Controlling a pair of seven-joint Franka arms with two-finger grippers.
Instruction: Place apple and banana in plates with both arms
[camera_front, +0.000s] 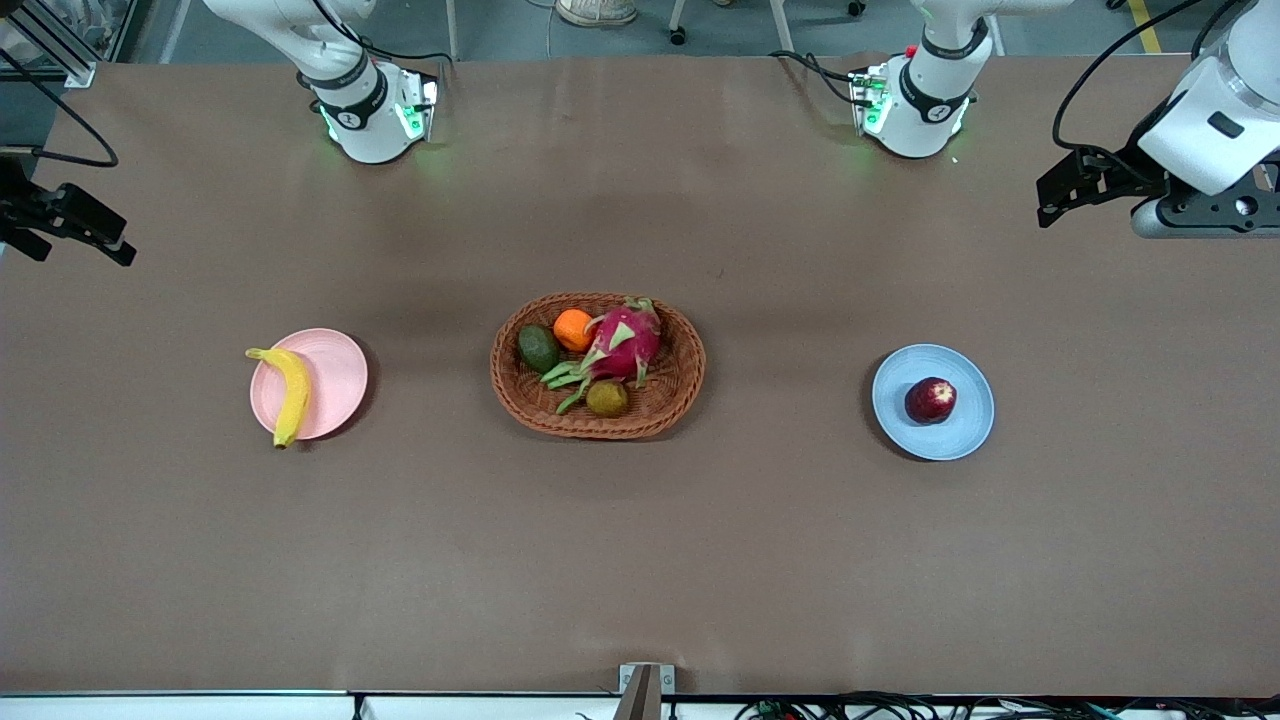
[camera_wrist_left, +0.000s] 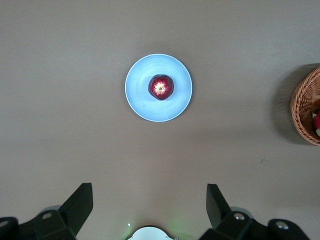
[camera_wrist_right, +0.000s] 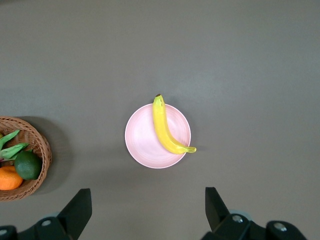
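Note:
The yellow banana (camera_front: 293, 390) lies on the pale pink plate (camera_front: 340, 375) toward the right arm's end of the table, one tip over the rim. The dark red apple (camera_front: 930, 400) sits in the light blue plate (camera_front: 965, 425) toward the left arm's end. My right gripper (camera_front: 75, 235) is raised at the table's edge; in the right wrist view it (camera_wrist_right: 148, 202) is open and empty, with banana (camera_wrist_right: 164, 131) and pink plate (camera_wrist_right: 142, 142) below. My left gripper (camera_front: 1060, 195) is raised at the other edge; in the left wrist view it (camera_wrist_left: 149, 200) is open and empty, above the apple (camera_wrist_left: 161, 87) and blue plate (camera_wrist_left: 140, 100).
An oval brown wicker basket (camera_front: 680, 385) stands mid-table between the plates, holding a magenta dragon fruit (camera_front: 628, 340), an orange (camera_front: 573, 329), an avocado (camera_front: 538, 348) and a brown kiwi (camera_front: 607, 398). The basket's rim shows in the left wrist view (camera_wrist_left: 306, 107) and the right wrist view (camera_wrist_right: 40, 145).

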